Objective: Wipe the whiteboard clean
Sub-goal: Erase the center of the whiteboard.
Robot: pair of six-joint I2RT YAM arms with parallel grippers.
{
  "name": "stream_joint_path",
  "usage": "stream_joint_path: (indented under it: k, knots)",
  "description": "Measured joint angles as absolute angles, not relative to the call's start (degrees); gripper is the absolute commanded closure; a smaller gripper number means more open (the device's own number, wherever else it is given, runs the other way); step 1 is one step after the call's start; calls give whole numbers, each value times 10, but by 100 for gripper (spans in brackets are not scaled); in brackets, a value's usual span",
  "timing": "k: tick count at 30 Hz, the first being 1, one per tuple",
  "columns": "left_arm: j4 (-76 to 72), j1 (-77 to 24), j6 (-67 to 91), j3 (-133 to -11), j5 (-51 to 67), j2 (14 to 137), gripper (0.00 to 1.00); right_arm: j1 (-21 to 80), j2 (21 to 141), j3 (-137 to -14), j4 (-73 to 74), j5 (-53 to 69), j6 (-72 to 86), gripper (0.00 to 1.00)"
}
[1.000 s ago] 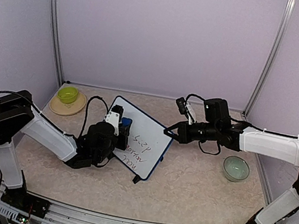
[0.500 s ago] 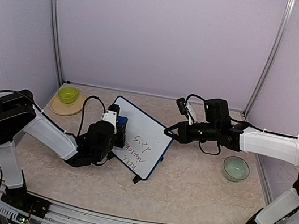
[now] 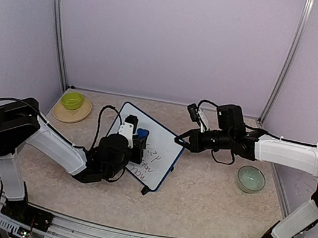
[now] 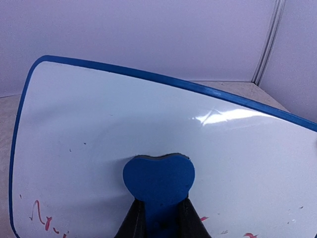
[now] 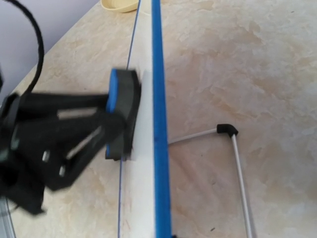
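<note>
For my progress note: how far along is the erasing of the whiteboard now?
Done: the upper part of the whiteboard looks wiped clean. In hand: the left tool presses a blue eraser on the board, while the right tool seems to grip its edge. Left: writing on the lower part, so roughly half.

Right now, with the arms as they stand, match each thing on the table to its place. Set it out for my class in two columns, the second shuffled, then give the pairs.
Things
1. blue eraser
2. lime bowl
3. pale green bowl
4. right gripper

Places
A. alone on the table, beside the right arm
B. in the left gripper, against the whiteboard
C. at the whiteboard's right edge
D. on the tan plate, far left

Pairs: 1-B, 2-D, 3-A, 4-C
</note>
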State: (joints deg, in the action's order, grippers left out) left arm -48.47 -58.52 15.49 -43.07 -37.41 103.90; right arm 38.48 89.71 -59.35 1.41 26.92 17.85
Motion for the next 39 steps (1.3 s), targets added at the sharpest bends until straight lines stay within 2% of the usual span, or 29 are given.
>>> stream_joint_path:
  k: [10,17,27,39]
  knots:
    - [-476,-496,161,-390,-395,1010,84,386,898,-597,14,278,175,100]
    - [-472,-515,159,-399,-402,1016,84,386,898,-597,15,278,175,100]
    - [-506,-616,132,-436,-425,1063,85,386,898,-597,21,267,175,100]
    - [-526,-573,128,-406,-407,1053,85,386,898,-597,18,265,177,100]
